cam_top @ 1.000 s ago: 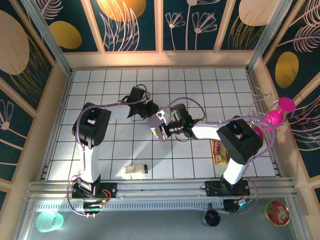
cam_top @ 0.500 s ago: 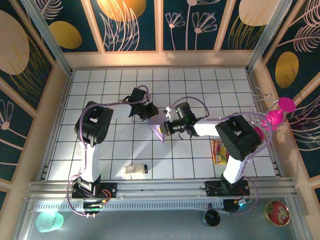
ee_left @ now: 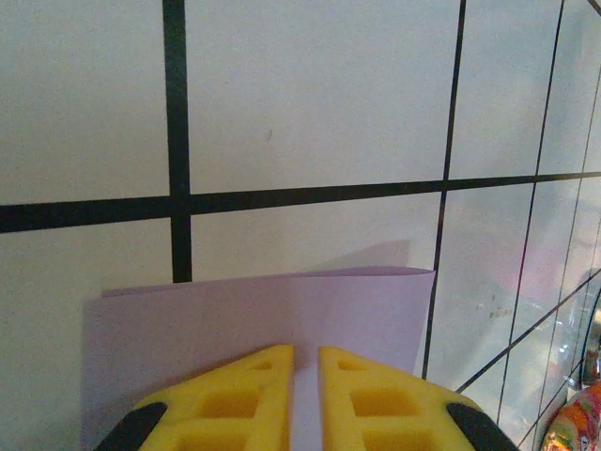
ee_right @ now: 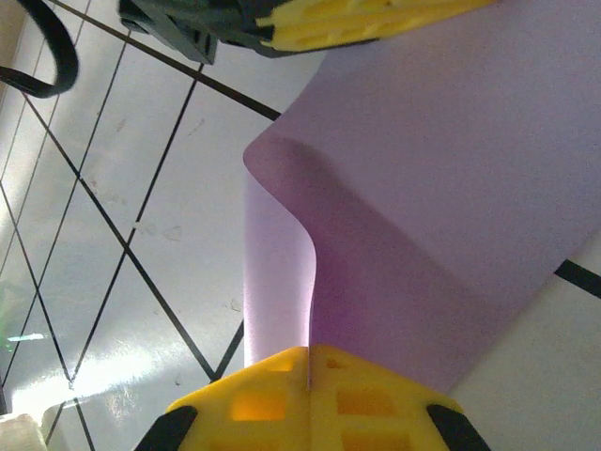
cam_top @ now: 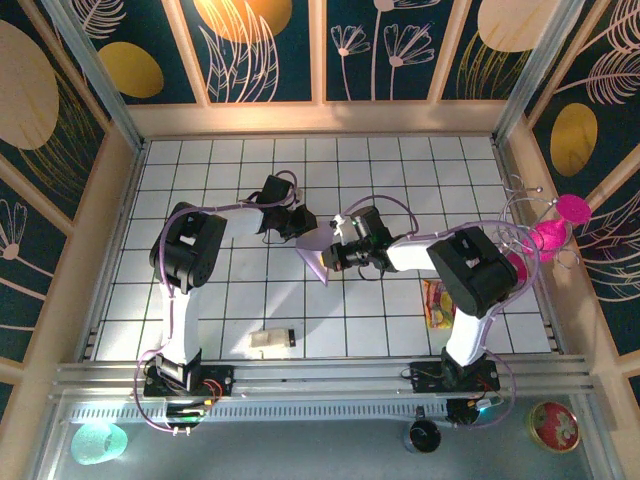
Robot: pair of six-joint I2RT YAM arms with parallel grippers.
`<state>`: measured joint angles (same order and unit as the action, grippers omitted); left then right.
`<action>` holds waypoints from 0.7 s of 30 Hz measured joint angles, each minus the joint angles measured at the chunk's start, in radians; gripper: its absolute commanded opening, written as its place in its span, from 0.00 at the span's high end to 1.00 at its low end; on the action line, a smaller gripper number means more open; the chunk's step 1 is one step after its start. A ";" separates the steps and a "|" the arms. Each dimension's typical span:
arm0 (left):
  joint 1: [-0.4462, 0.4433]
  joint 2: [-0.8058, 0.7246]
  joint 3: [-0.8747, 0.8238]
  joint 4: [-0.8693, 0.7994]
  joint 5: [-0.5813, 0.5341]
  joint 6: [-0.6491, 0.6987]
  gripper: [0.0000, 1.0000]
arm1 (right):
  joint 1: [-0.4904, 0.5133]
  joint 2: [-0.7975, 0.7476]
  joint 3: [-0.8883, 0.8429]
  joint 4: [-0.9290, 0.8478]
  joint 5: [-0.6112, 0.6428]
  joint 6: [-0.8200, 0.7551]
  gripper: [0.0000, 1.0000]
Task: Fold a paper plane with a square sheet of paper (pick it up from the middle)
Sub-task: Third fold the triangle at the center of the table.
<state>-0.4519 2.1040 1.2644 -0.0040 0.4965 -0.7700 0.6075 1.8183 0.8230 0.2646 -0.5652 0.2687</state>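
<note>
The square sheet of paper (cam_top: 317,253), pale lilac, lies with one side curled up on the middle of the table between my two grippers. My left gripper (cam_top: 303,226) comes in from the far left and presses one side down on the table. In the left wrist view its yellow fingers (ee_left: 246,390) stand narrowly apart, with the sheet (ee_left: 254,305) running beneath them at the left gripper (ee_left: 305,362). My right gripper (cam_top: 333,256) is shut on the opposite edge. In the right wrist view the sheet (ee_right: 451,188) bends into a soft fold just beyond the right gripper (ee_right: 309,355), and the left fingers (ee_right: 366,23) show at the top.
A small white block with a black end (cam_top: 272,340) lies near the front edge. A red-yellow snack packet (cam_top: 437,303) lies by the right arm. Pink flower-like items (cam_top: 560,225) sit on the right wall. Wooden walls (cam_top: 115,220) ring the tiled table (cam_top: 200,300).
Over the second both arms shifted slightly; the right gripper moved a little to the right and the sheet turned between the grippers. In the last half second almost nothing moved.
</note>
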 measured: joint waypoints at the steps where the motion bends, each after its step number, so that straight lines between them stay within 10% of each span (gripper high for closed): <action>1: 0.000 0.000 0.000 0.000 0.000 0.000 0.85 | 0.000 0.002 0.001 -0.003 0.000 0.000 1.00; 21: 0.000 0.001 0.000 0.000 0.001 0.000 0.86 | 0.000 0.027 0.035 -0.040 0.042 0.000 1.00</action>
<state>-0.4519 2.1048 1.2644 -0.0040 0.4973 -0.7700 0.6075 1.8454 0.8585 0.2241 -0.5232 0.2687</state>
